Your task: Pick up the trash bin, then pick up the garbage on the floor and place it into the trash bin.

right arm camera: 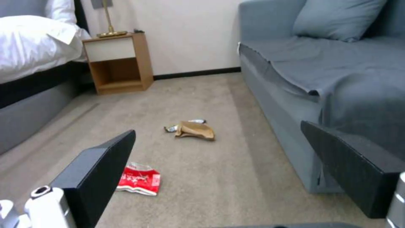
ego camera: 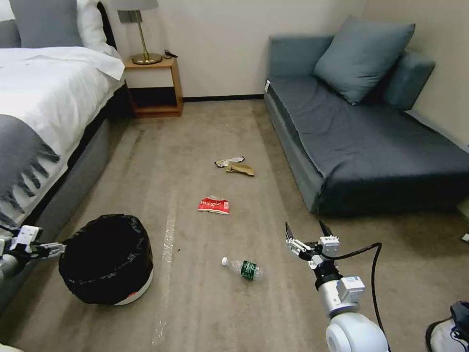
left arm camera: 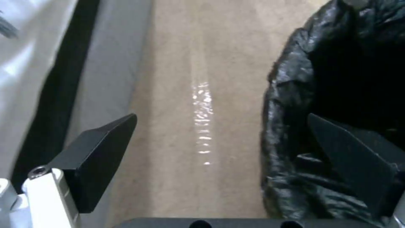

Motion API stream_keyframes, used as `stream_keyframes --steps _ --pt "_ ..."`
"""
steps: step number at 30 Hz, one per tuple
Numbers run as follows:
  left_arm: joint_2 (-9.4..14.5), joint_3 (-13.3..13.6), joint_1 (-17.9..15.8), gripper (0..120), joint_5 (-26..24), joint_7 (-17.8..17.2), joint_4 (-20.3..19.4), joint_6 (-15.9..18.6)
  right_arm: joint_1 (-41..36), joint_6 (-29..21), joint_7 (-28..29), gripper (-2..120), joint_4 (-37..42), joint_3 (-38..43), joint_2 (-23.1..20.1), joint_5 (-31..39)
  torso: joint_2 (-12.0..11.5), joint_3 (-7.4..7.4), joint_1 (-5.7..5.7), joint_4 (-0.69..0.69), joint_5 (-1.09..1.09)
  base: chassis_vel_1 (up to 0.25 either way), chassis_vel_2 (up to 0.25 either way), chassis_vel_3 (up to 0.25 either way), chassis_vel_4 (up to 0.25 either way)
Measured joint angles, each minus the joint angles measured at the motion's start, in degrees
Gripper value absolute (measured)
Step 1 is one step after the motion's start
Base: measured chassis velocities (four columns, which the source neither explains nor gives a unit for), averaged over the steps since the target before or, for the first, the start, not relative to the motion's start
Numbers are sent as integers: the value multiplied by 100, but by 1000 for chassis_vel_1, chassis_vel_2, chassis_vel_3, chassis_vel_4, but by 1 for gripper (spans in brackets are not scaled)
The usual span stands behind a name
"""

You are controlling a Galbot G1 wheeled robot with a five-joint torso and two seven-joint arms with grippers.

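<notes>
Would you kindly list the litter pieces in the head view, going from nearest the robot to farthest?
Clear plastic bottle → red-and-white packet → tan-brown wrapper → silvery wrapper.

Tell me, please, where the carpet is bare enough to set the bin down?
Bare carpet lies between the trash bin and the bottle, and between the nightstand and the wrappers. The middle strip is crowded: wrappers, red packet, bottle, the right pincer above.

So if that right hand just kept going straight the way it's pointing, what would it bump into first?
Probably nothing soon: the right hand, open, points along bare carpet between the red-and-white packet and the sofa. Depth is unclear.
</notes>
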Motion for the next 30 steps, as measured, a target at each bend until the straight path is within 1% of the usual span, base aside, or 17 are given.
stream_keyframes --steps 6,8,9,11,12,15,16,18,19,20,21,24,26,27,29,30 --pt "-82 132 -33 100 -129 18 96 126 -6 0 13 100 1 -20 0 -26 0 0 0 0 0 0 0 0 0" --pt "-158 247 -90 100 -234 -1 110 245 9 -5 22 100 12 -21 -4 -27 0 0 0 0 0 0 0 0 0" --pt "-199 299 -120 99 -263 -45 113 299 14 -8 31 100 13 -21 -5 -26 0 0 0 0 0 0 0 0 0" --pt "-272 376 -177 93 -294 -140 118 418 13 -10 42 100 17 -21 -10 -21 0 0 0 0 0 0 0 0 0" --pt "-272 376 -177 93 -294 -140 118 418 13 -10 42 100 17 -21 -10 -21 0 0 0 0 0 0 0 0 0" --pt "-323 431 -208 79 -294 -200 115 529 -11 -11 50 100 30 -21 -34 -13 0 0 0 -1 0 0 0 0 0" --pt "-323 431 -208 79 -294 -200 115 529 -11 -11 50 100 30 -21 -34 -13 0 0 0 -1 0 0 0 0 0" --pt "-324 432 -208 73 -293 -214 98 569 -16 -11 53 100 30 -20 -42 -8 0 0 0 0 1 0 0 0 0" --pt "-324 427 -204 66 -301 -221 83 603 -18 -11 56 100 33 -20 -42 -5 0 0 0 0 0 0 0 0 0" --pt "-324 417 -196 63 -314 -221 70 629 -20 -11 58 100 34 -24 -42 -2 0 0 0 -1 0 0 0 0 0" --pt "-324 417 -196 63 -314 -221 70 629 -20 -11 58 100 34 -24 -42 -2 0 0 0 -1 0 0 0 0 0" --pt "-343 374 -170 47 -356 -225 11 685 -28 -11 62 100 52 -55 -38 -1 0 0 0 0 1 0 0 0 0" --pt "-371 355 -156 39 -372 -232 -26 711 -34 -11 64 100 62 -62 -36 -1 0 0 0 0 0 0 0 0 0" --pt "-371 355 -156 39 -372 -232 -26 711 -34 -11 64 100 62 -62 -36 -1 0 0 0 0 0 0 0 0 0" --pt "-398 333 -147 30 -393 -249 -65 725 -48 -11 66 100 78 -64 -39 -1 0 0 0 0 2 0 0 0 0" --pt "-408 325 -146 28 -397 -252 -74 726 -54 -11 66 100 81 -63 -44 -1 0 0 0 0 1 0 0 0 0"
